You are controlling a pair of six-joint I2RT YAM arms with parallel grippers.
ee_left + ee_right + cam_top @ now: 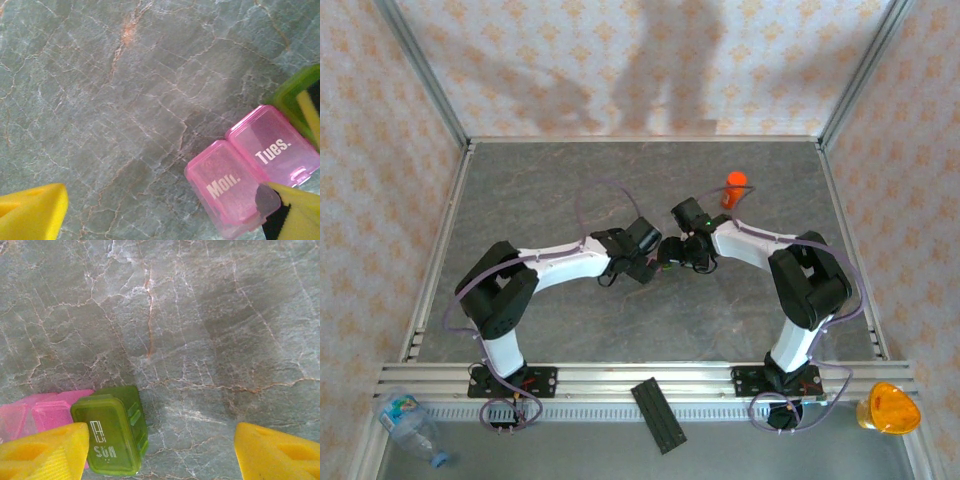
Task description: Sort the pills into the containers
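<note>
The containers are a row of joined little boxes lying on the grey table. Two pink boxes, marked "Mon." (225, 186) and "Tues." (274, 146), lie beside a green box (292, 95). My left gripper (162, 200) is open wide, and its right finger (295, 215) overlaps the corner of the "Mon." lid. The green box marked "Sun" (111, 432) lies against the left finger (45, 452) of my right gripper (162, 440), which is open, not closed on the box. The pink boxes (42, 415) lie to the left of it. Both grippers (665, 258) meet at mid-table. The pills are out of view.
An orange bottle with a red cap (733, 188) stands just behind the right arm's wrist. A black bar (658, 415) lies on the near rail. A plastic bottle (408, 418) and an orange object (890, 408) sit outside the table's front corners.
</note>
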